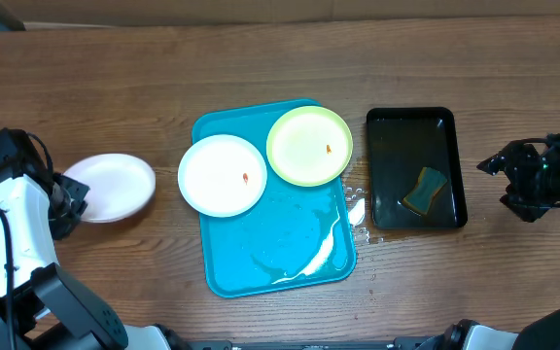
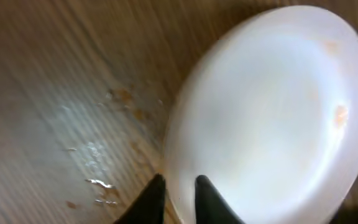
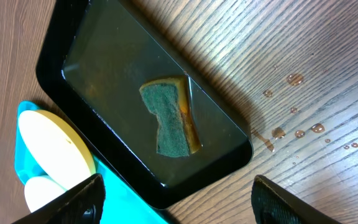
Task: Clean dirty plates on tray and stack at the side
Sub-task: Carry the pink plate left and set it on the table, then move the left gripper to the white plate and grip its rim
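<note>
Watching from above the table, and the layout makes sense to me. Left gripper (image 2: 179,194) is pinched together on the rim of the side plate (image 2: 272,118), a white one over the bare wood well left of the turquoise tray (image 1: 241,253). My guess is that's the start of the stack, parked away from the wet mess. Grabbing by the edge is about the only way two thin fingers get hold of something that shallow. That wrist view is blurry, so I can't tell if the plate is flat down or a bit lifted.

Two more are on the tray: white plate (image 1: 222,175) at the left and green plate (image 1: 309,146) hanging over the far right corner. Both show an orange speck, so I'd say neither is cleaned yet.

Right gripper (image 3: 182,202) has its fingers wide apart with nothing in them. It hangs just to the right of the black tray (image 3: 48,62), where the sponge (image 3: 169,121) sits in water, a handy spot for picking it up next. The puddle (image 1: 309,258) on the near part of the turquoise tray could let a plate slide
</note>
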